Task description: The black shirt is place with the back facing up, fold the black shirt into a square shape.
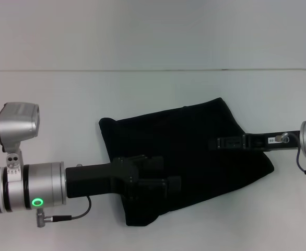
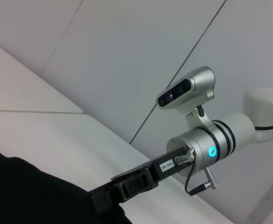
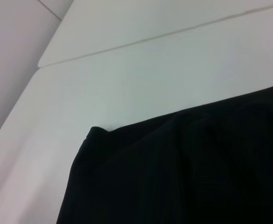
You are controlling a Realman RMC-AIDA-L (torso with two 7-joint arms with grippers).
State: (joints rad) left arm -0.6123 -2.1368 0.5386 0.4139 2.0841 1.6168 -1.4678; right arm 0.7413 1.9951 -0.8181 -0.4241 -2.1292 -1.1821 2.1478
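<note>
Reaching in from the lower left of the head view, the left tool (image 1: 161,183) lies over the near left part of the black shirt (image 1: 195,141); its dark fingers merge with the fabric, so whether it is open or closed cannot be told. Behind it, the shirt sits in a folded, roughly four-sided heap at the centre of the white tabletop (image 1: 142,89), one corner pointing to the upper middle of the frame. Entering from the right edge, the right tool (image 1: 221,143) extends flat over the shirt's right half, its grip likewise impossible to read. From the left wrist camera, that right tool (image 2: 109,198) meets the shirt (image 2: 34,196) at the bottom of the frame
</note>
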